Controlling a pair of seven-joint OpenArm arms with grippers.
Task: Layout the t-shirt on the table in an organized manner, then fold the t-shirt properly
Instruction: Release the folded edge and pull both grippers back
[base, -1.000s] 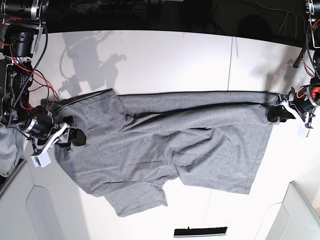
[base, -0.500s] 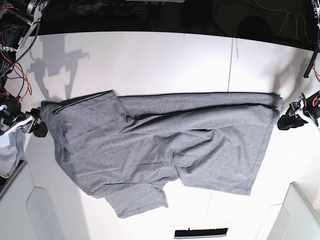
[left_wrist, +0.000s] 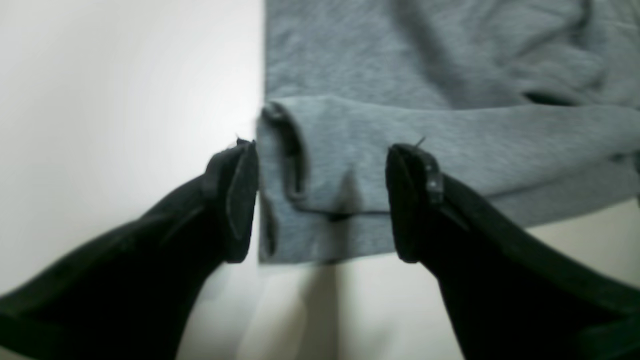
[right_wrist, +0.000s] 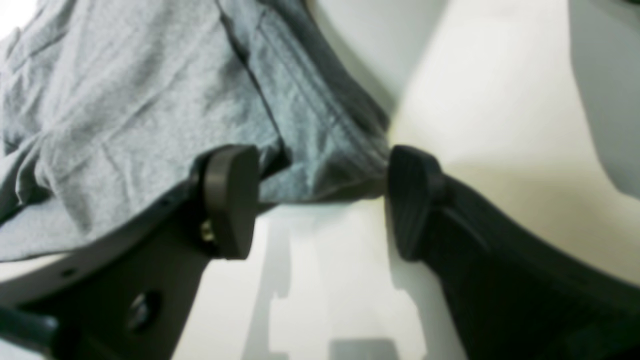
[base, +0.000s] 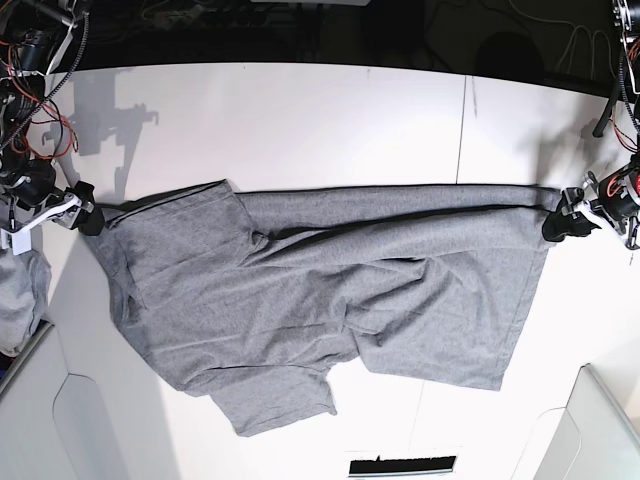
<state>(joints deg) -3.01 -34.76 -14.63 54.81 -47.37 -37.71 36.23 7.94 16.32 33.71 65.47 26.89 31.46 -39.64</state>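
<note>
Nearest our wrist cameras, both sets of jaws stand apart and grip nothing. Our left gripper (left_wrist: 322, 200) straddles a doubled-over corner of the t-shirt (left_wrist: 400, 145), the cloth lying between the two black fingers (left_wrist: 240, 200) without being pinched. Our right gripper (right_wrist: 322, 200) is likewise spread at the opposite end, with a stitched hem bunched just beyond its pads.

Further out, the overhead view shows the t-shirt (base: 330, 300) lying across the middle of the white tabletop (base: 300, 120), stretched sideways between the left gripper (base: 567, 222) and the right gripper (base: 85, 215), one at each end of its far edge. That edge runs fairly straight, but the body is rumpled, with diagonal creases, a fold over one side and a sleeve hanging toward the near edge.

We judge the laying-out as only partly done: the shirt is pulled long but not flat or squared. Smoothing it remains, and no proper fold has been made
</note>
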